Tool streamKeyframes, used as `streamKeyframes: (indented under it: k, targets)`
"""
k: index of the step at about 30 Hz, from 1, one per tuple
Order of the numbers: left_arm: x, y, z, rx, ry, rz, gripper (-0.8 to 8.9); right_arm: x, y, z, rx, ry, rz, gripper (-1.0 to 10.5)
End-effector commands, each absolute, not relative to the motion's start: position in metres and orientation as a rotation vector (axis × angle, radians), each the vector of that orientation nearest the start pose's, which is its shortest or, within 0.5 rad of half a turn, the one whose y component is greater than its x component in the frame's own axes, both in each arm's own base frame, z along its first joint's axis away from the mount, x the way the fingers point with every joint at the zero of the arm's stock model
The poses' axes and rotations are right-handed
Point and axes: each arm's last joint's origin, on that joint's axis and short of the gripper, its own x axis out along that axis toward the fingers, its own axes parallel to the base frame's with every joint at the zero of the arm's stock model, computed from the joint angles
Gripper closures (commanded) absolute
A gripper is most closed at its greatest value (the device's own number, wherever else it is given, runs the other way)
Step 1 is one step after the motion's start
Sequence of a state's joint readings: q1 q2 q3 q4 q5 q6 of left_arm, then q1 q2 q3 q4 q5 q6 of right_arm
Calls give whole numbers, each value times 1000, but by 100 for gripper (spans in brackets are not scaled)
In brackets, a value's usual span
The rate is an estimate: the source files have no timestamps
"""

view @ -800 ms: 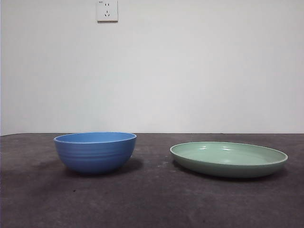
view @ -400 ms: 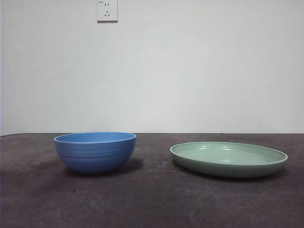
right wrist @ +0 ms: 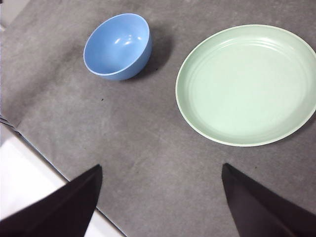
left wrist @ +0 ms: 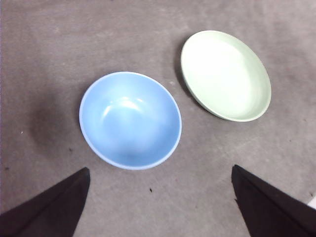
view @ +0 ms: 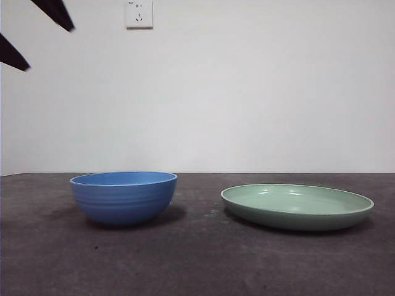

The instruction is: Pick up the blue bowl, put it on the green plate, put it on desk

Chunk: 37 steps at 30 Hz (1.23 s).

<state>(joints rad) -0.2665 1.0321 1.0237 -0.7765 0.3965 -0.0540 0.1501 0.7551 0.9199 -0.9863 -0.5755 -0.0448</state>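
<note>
We are seeing the blue bowl (view: 123, 197) sitting upright on the desk (view: 197, 265) at the lower left of the front frame, with the green plate (view: 297, 206) lying flat at the lower right, near it but apart. A white wall socket (view: 139, 13) is showing at the top of that frame. Two black tips are poking in at the upper left corner there: we are taking them for the left gripper (view: 37, 34), its jaws spread wide and high above the bowl. In the left wrist view we are looking down into the bowl (left wrist: 130, 120) between those wide jaws, the plate (left wrist: 225, 75) lying beside it. In the right wrist view the right gripper (right wrist: 160, 202) is hanging over bare desk with jaws likewise wide, holding nothing.
</note>
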Motion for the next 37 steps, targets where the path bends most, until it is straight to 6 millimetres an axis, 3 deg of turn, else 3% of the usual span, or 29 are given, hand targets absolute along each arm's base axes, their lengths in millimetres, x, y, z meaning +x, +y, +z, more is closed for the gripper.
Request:
streamKeyframes:
  k: [1, 9, 17, 23, 31, 37]
  targets:
    - [208, -71, 322, -87, 843, -581, 357, 120, 34, 321, 140, 791, 702, 559]
    - [261, -92, 293, -1, 985, -453, 358, 120, 35, 321, 142, 791, 702, 559]
    - [296, -103, 247, 12, 1104, -430, 359, 120, 35, 321, 141, 787, 702, 559]
    - [311, -108, 220, 15, 1155, -423, 375, 121, 35, 321, 140, 787, 702, 559]
    - [321, -111, 201, 14, 1188, -415, 426, 121, 35, 321, 139, 783, 702, 559]
    - [322, -112, 199, -18, 1191, -395, 643, 121, 35, 321, 138, 780, 702, 559]
